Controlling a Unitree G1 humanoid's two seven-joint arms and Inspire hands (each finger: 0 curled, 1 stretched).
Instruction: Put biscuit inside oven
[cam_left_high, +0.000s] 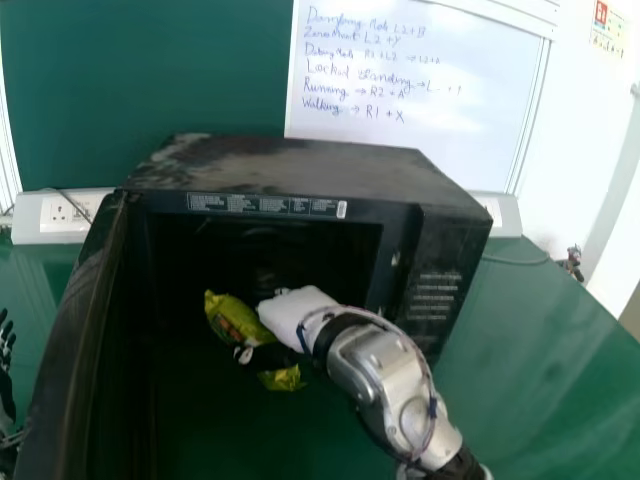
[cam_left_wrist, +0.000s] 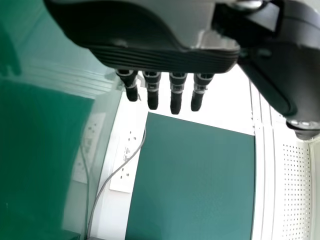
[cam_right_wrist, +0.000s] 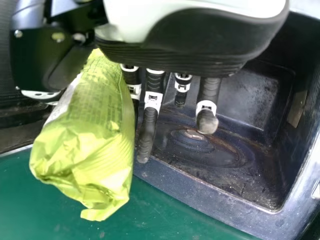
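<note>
Grasping the yellow-green biscuit packet (cam_left_high: 232, 318) with the right hand (cam_left_high: 292, 312), just left of centre in the head view, before the open black oven (cam_left_high: 300, 165) on the green table (cam_left_high: 540, 350); perhaps just outside the oven's rim, with depth hard to judge. Holding the left hand (cam_left_high: 6, 345) released, with fingers straight, at the frame's lower left edge.
</note>
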